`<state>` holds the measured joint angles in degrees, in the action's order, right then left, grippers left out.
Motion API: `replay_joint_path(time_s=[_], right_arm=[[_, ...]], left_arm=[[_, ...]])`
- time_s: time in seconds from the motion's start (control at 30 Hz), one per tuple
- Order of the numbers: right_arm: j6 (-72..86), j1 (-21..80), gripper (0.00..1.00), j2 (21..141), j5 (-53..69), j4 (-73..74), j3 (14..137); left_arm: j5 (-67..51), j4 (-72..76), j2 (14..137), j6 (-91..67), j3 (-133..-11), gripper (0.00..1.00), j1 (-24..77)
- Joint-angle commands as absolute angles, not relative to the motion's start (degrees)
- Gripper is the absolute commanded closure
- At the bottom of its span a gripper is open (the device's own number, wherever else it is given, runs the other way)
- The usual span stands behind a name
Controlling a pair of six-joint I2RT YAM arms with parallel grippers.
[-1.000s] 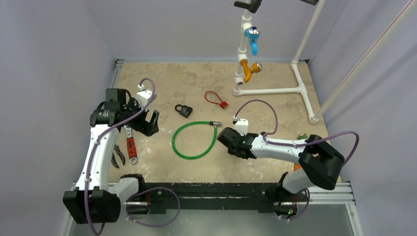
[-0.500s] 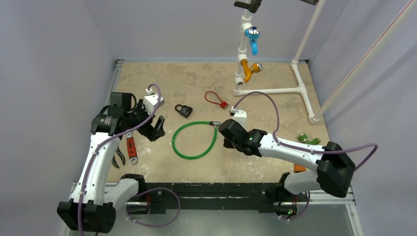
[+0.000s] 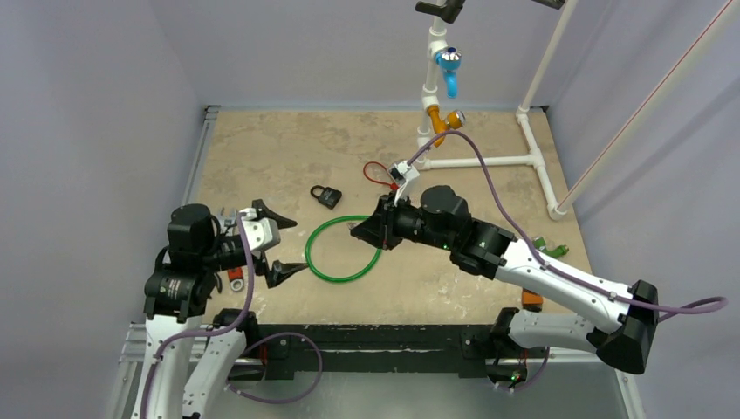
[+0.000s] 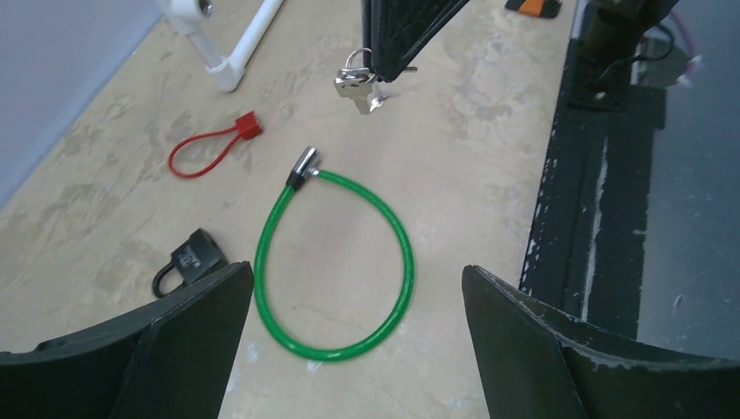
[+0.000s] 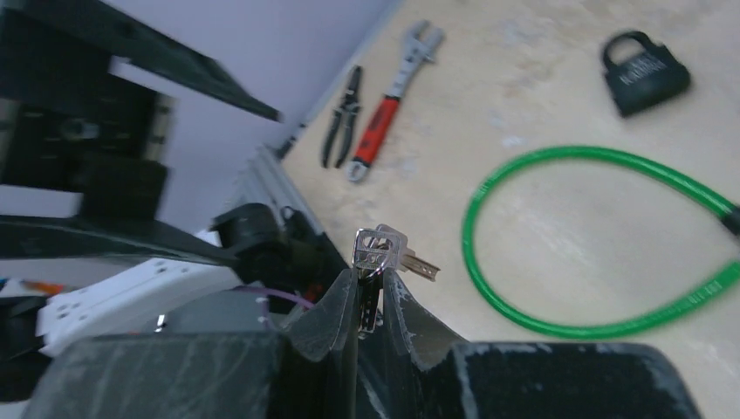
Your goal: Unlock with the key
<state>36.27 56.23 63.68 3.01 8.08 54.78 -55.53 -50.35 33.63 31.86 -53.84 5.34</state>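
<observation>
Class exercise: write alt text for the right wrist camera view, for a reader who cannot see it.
The right gripper, shut, pinches a small silver key above a tan tabletop. Beyond lie a green cable loop, a black padlock, a red-handled wrench and pliers.

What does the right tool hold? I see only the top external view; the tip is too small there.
Observer: In the right wrist view the right tool is shut on the key, a small silver one.
Operator: Does it touch the table?
Observer: The left wrist view shows it hanging from the tool's tip, apparently clear of the table.
Operator: Which padlock face is up?
Observer: The right wrist view shows the black padlock lying flat, lettered face up.
</observation>
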Motion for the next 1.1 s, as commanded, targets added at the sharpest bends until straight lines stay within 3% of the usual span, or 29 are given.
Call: replay_joint_path(time_s=[0.0,0.17,0.53,1.07], right_arm=[[34.23,56.43,1.00,62.58,19.97,0.46,60.95],[34.74,56.43,1.00,63.80,27.46,-2.50,65.11],[37.34,56.50,1.00,68.14,39.12,-9.97,69.42],[38.85,57.79,1.00,70.86,42.79,-16.37,70.01]], left_arm=[[-66.90,-33.26,32.94,19.53,-49.55,0.07,6.36],[-70.32,-29.50,34.51,11.82,-52.86,0.00,7.62],[-77.45,-23.64,34.98,0.54,-57.07,0.00,13.25],[-77.92,-21.92,40.05,1.69,-60.14,0.38,17.18]])
